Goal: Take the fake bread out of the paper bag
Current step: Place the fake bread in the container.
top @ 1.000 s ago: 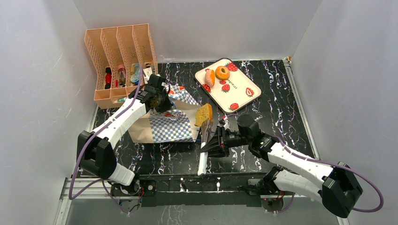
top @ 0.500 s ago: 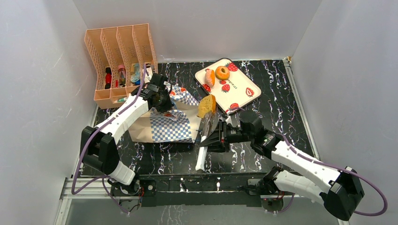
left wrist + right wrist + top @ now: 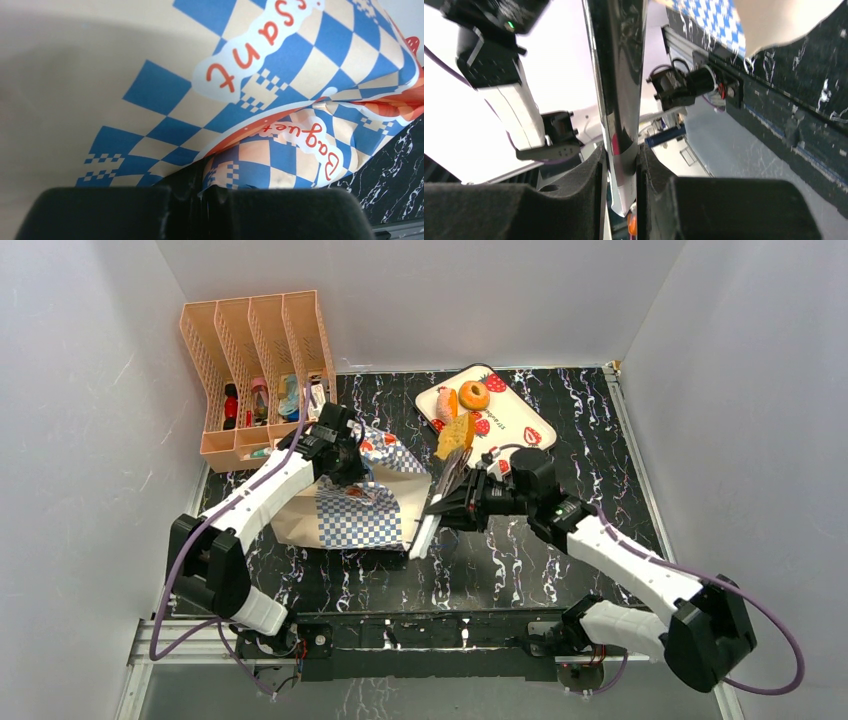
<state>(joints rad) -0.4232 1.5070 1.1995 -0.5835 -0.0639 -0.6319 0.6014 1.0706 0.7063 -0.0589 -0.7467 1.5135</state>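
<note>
Brown toast point(image 3: 455, 433) in tongs point(image 3: 449, 477), right tool point(image 3: 622, 172) clamping.

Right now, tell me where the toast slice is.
Top view, centre: the toast slice sits at the far tip of the long tool that the right jaws clamp, over the strawberry tray's near-left edge, right of the paper bag.

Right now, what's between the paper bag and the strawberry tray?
Top view: tongs in the right gripper, holding a toast slice at the edge of the tray.

A robot lab booth: plain white walls point(image 3: 80, 390) box in a table point(image 3: 600, 450) (black, marble-patterned) with arms point(image 3: 270, 485) bolted on.
</note>
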